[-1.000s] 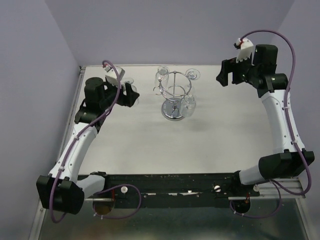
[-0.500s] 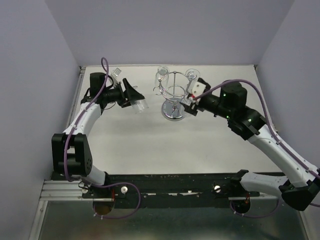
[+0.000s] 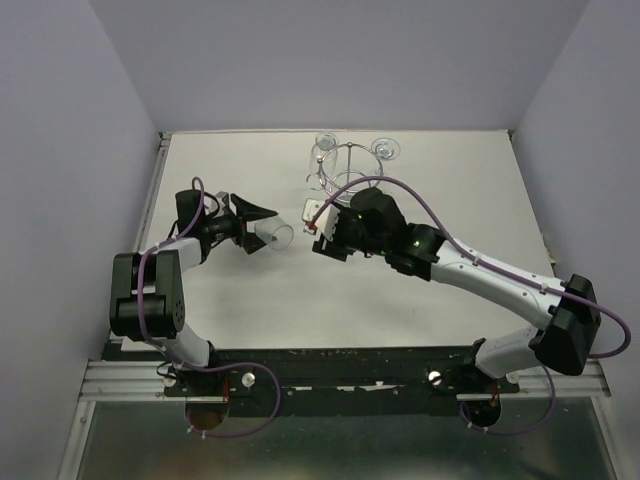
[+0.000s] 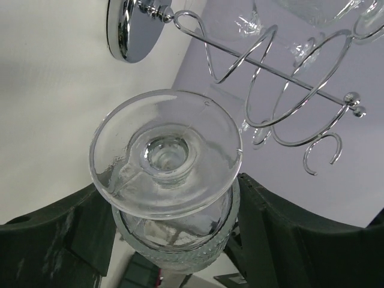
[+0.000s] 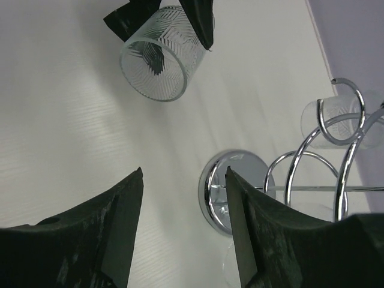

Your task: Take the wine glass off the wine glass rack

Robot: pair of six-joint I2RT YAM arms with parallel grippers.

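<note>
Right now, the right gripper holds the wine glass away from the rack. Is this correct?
No. The left gripper holds the wine glass away from the wine glass rack, as the top external view shows. The right gripper is open and empty in its wrist view.

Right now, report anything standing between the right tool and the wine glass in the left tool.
Nothing visible does. The right tool faces the wine glass over bare table; the wine glass rack stands off to one side. The left tool grips the bowl.
</note>
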